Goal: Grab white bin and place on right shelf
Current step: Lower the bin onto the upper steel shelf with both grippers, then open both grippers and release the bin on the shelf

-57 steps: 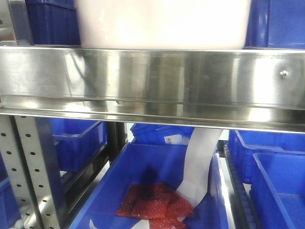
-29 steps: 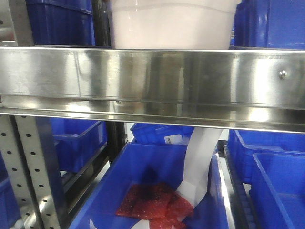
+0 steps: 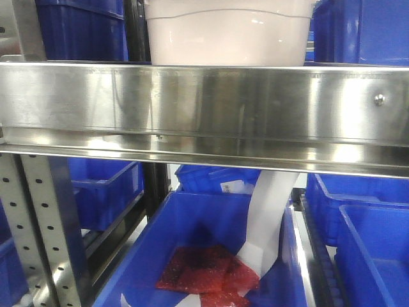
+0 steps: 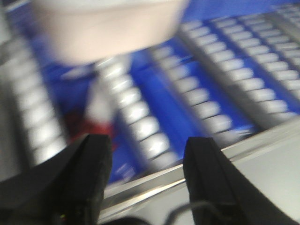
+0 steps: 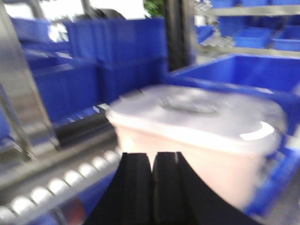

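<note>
The white bin [image 3: 227,38] stands on the upper shelf behind its wide steel front rail [image 3: 204,102], with a curved ridge line showing on its side. In the blurred left wrist view the white bin [image 4: 103,28] sits at the upper left on roller tracks. My left gripper [image 4: 147,157] is open and empty, well short of the bin, over the rail. The right wrist view shows the white bin [image 5: 206,136] with its white lid and grey handle [image 5: 187,105]. My right gripper [image 5: 151,159] is shut with nothing in it, just in front of the bin's side.
Blue bins [image 3: 77,29] flank the white bin on both sides. Below the rail, a blue bin [image 3: 192,256] holds red packets [image 3: 204,272] and a white paper strip [image 3: 268,217]. A perforated upright [image 3: 38,236] stands at the lower left. Roller tracks [image 4: 243,70] run along the shelf.
The white bin has slid back on the shelf, away from the front camera. It looks narrower now and its ridge line has come into view.
</note>
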`<action>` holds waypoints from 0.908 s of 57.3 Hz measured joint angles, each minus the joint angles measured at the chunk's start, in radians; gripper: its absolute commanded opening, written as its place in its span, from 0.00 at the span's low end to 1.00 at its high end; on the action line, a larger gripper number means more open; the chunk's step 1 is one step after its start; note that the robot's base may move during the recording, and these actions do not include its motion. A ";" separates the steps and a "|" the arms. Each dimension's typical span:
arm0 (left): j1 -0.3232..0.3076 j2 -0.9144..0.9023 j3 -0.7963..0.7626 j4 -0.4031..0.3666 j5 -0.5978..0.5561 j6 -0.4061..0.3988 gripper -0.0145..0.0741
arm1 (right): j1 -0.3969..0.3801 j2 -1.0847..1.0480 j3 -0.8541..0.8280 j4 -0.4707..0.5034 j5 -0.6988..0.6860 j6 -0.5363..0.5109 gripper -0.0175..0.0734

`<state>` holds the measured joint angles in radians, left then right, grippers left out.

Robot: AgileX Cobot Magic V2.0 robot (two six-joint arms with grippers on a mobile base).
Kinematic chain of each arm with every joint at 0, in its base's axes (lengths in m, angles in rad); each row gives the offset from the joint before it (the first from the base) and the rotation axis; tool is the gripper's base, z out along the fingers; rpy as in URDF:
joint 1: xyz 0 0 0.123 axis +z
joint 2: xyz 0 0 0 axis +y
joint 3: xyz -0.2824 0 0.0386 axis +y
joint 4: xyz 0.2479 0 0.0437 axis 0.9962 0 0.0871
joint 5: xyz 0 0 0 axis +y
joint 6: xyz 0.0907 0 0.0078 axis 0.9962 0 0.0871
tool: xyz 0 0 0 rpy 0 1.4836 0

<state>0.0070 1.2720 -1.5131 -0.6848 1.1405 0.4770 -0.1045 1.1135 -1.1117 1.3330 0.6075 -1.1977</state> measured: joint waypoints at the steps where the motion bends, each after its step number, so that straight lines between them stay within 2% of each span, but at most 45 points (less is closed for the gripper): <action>1: 0.000 -0.004 0.000 0.030 0.000 -0.024 0.03 | 0.000 -0.009 0.010 -0.011 -0.008 0.000 0.27; 3: 0.000 -0.013 0.000 0.123 0.000 -0.097 0.03 | 0.000 -0.037 0.040 -0.028 -0.034 0.000 0.27; 7: 0.000 -0.029 0.000 0.278 0.008 -0.189 0.03 | 0.000 -0.095 0.100 -0.061 -0.087 0.000 0.27; 13: 0.000 -0.045 0.000 0.386 0.013 -0.251 0.03 | 0.000 -0.182 0.191 -0.077 -0.157 0.000 0.27; 20: 0.000 -0.088 0.026 0.399 -0.022 -0.262 0.03 | 0.000 -0.295 0.314 -0.077 -0.219 0.000 0.27; 28: 0.000 -0.213 0.152 0.393 -0.135 -0.260 0.03 | 0.000 -0.446 0.469 -0.078 -0.267 0.000 0.27; 40: -0.004 -0.455 0.513 0.388 -0.372 -0.241 0.03 | 0.000 -0.693 0.634 -0.078 -0.307 0.002 0.27; 52: -0.004 -0.719 0.839 0.370 -0.625 -0.189 0.03 | 0.000 -0.863 0.695 -0.078 -0.322 0.002 0.27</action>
<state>0.0031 0.5527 -0.6743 -0.3144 0.5156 0.2879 -0.1045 0.2508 -0.4169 1.2554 0.2855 -1.1960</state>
